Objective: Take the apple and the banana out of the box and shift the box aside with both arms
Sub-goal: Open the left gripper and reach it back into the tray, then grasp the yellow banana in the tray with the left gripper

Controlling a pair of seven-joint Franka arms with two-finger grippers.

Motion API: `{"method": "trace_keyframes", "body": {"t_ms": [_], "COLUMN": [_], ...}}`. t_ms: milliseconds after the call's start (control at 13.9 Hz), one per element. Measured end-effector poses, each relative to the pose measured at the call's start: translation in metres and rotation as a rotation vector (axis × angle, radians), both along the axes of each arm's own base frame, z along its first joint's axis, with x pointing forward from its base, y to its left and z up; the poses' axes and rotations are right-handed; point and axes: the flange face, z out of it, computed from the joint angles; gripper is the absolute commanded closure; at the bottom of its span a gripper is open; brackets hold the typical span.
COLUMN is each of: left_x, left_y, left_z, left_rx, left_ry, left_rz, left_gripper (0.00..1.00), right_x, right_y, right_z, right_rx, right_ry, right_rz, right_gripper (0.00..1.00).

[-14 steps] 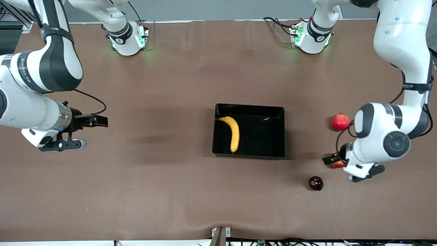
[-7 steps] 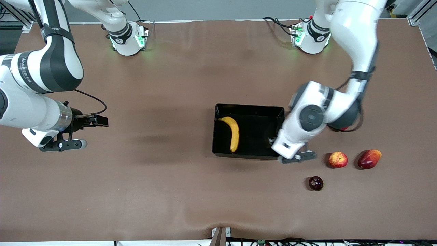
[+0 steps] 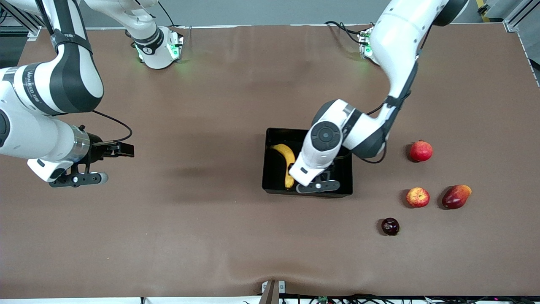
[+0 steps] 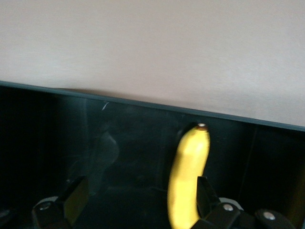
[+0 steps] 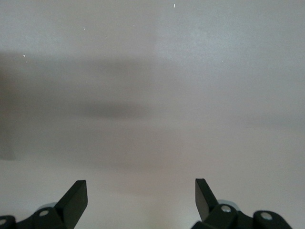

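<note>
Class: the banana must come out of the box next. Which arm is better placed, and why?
Left. Its open tool hangs over the box beside the banana; the right tool, also open, waits over bare table at the right arm's end.

The left gripper (image 4: 138, 202) hangs above the black box (image 4: 95, 143) with its fingers (image 4: 74, 198) spread wide and nothing between them. The yellow banana (image 4: 188, 176) lies on the box floor just beside one finger, its dark tip toward the box wall. The brown table (image 4: 152, 52) shows past the rim.
</note>
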Motion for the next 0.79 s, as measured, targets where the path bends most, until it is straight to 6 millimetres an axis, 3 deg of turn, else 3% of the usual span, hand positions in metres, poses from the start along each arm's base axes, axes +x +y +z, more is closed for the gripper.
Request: {"method": "trace_keyframes", "body": {"t_ms": [288,503,575,647,719,791], "left_x": [-0.028,-0.034,-0.034,-0.034,-0.034,-0.035], "left_y": [-0.038,-0.044,-0.044,-0.044,-0.044,-0.044], "left_z": [-0.051,-0.078,-0.086,-0.093,-0.099,-0.103], "left_rx": [0.006,0.010,0.006,0.003,0.002,0.004], "left_ry": [0.023,0.026,0.023,0.020,0.019,0.019], "left_rz": [-0.051,-0.058,-0.057,-0.058,-0.060,-0.062], "left_gripper": [0.00,0.02,0.13,0.32,0.69,0.97], "right_x": [0.000,0.001,0.001,0.001,0.001,0.001], "right_y": [0.001,0.001,0.001,0.001,0.001,0.001], "right_z": [0.000,-0.001,-0.001,-0.002,-0.002,-0.003], "right_rx": [0.000,0.000,0.000,0.000,0.000,0.000], "right_ry": [-0.002,-0.002,-0.002,-0.002,-0.001,-0.001], "right_rz": [0.001,0.001,0.002,0.002,0.002,0.002], "right_gripper": [0.00,0.00,0.00,0.00,0.00,0.00]}}
